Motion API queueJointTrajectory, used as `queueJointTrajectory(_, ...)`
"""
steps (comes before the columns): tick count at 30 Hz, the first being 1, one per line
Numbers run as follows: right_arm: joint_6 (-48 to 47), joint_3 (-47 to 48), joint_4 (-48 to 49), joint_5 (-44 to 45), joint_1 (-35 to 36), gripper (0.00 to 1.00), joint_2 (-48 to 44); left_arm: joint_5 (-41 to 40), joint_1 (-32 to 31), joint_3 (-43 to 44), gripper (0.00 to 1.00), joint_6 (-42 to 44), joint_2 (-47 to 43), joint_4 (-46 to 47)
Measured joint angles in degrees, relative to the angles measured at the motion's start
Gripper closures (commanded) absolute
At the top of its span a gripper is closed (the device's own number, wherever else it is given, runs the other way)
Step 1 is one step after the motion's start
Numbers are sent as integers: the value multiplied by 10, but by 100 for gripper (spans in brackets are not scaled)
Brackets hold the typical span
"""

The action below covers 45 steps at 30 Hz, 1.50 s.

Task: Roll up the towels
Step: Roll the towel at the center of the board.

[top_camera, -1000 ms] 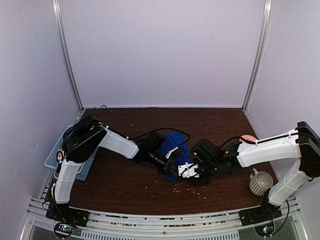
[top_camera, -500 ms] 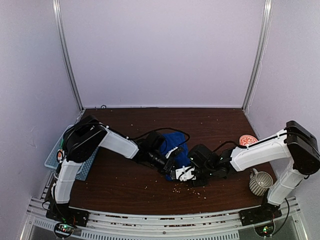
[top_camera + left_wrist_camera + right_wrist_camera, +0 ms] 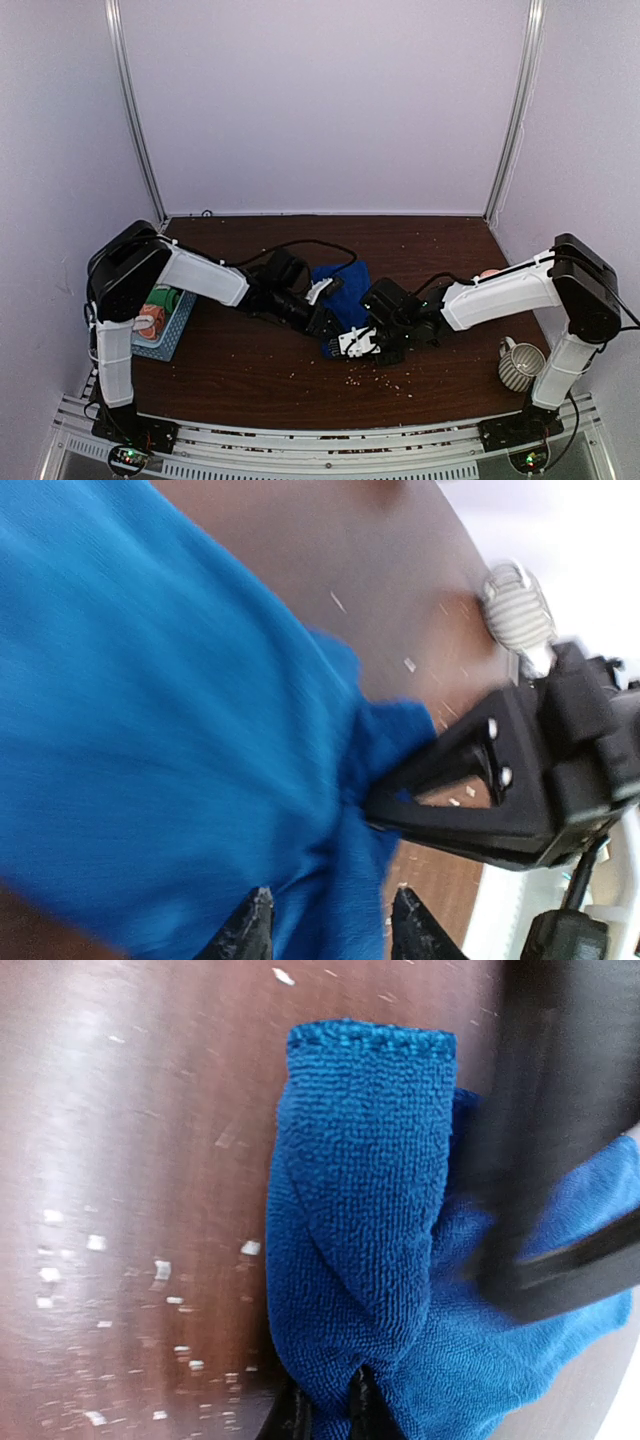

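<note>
Blue towel (image 3: 360, 1210), one, right tool (image 3: 330, 1415) pinching it, one mug (image 3: 520, 365)

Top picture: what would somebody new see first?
A bright blue towel crumpled in the middle grabs the eye. The right end effector pinches a fold of it, and the left end effector stands open around the cloth. A striped mug sits near the right front corner.

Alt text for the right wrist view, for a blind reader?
A royal blue terry towel, partly folded over itself, lies on a dark brown table, its near end pinched by the right gripper at the bottom edge. White crumbs dot the table; a blurred black arm part crosses the right side.
</note>
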Motion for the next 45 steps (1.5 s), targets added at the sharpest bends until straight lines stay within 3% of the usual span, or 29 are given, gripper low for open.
queueJointTrajectory(6,17,63,-140,-105,-4,96,8,-119,15,-54,58,73,-127,-36)
queueJointTrajectory(10,34,121,-259,-207,-23,96,37,-193,5,-169,55,116,-261,12)
queueJointTrajectory(13,37,174,-337,-276,-56,96,82,-269,-43,-250,54,179,-369,48)
queueJointTrajectory(17,37,278,-446,-363,-112,97,183,-337,-150,-260,54,282,-428,66)
queueJointTrajectory(20,30,350,-531,-426,-143,97,257,-364,-200,-235,56,348,-412,61)
queueJointTrajectory(25,33,405,-612,-489,-169,97,323,-380,-235,-153,59,427,-300,12)
queueJointTrajectory(34,59,407,-615,-493,-171,97,327,-433,-251,-58,59,465,-108,-52)
queueJointTrajectory(45,63,407,-614,-493,-171,97,327,-495,-250,-31,59,468,-61,-46)
